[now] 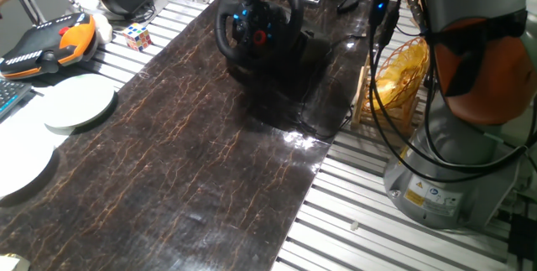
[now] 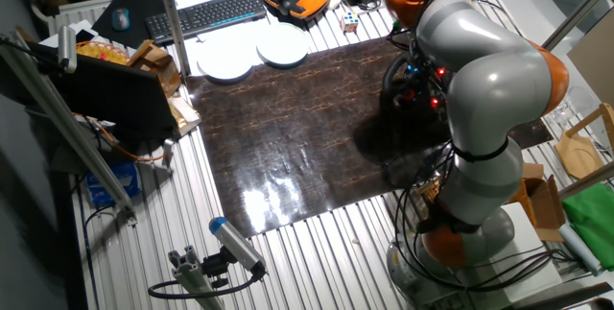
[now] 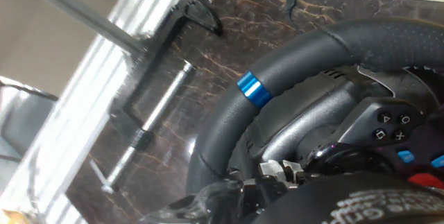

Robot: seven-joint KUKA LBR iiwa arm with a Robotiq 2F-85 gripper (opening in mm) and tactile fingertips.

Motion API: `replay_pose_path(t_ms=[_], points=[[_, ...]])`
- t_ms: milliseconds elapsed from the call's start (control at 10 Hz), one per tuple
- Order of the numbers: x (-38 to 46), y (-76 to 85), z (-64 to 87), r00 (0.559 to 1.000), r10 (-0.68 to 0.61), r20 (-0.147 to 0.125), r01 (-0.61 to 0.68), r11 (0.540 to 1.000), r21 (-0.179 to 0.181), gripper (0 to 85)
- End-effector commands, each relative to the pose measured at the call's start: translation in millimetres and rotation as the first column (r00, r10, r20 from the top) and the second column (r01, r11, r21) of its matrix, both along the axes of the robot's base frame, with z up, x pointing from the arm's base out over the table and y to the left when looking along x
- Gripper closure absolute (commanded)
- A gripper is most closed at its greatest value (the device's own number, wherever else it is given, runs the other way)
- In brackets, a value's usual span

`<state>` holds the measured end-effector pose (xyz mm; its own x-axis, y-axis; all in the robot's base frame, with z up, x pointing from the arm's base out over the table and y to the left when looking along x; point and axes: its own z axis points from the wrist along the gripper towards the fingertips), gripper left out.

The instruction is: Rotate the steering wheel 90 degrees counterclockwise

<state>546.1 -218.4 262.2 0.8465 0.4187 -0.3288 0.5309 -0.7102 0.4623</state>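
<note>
steering wheel [image 1: 258, 18] sits at the far end of the dark marble-look mat [image 1: 185, 162], upright-ish on its black base, hub w/ blue and red lit buttons facing down the mat. hand view is right up against the rim, blue centre stripe [image 3: 250, 89] in plain sight, d-pad and face btns lower right. gripper [image 3: 326, 207] is only a blurry dark mass at the bottom of hand view, and in the other fixed view the arm [image 2: 489, 89] hides it, so you can't tell if the jaws, which are closed, are on the rim. handling, my guess: rim is thick, stiff, grippy stitched cover, won't deform or slip much; base looks heavy enough but may skid on the glossy mat if you push sideways, and the shaft prob has some resistance. take the rim near the blue stripe, pinch across the rim section, then sweep ccw along the arc, not straight. stay off the hub btns and paddles.
</note>
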Motion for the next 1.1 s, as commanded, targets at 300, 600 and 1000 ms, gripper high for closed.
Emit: replay_pose_path(t_ms=[300, 600, 1000], points=[[-0.1, -0.3, 0.0, 1.0, -0.01, -0.012, 0.01, 1.0, 0.007, 84.3], [0.8, -1.4, 0.3, 1.0, 0.001, -0.013, -0.001, 1.0, 0.003, 84.3], [0.7, -9.9, 7.5, 0.999, 0.014, -0.032, -0.014, 1.0, 0.007, 84.3]])
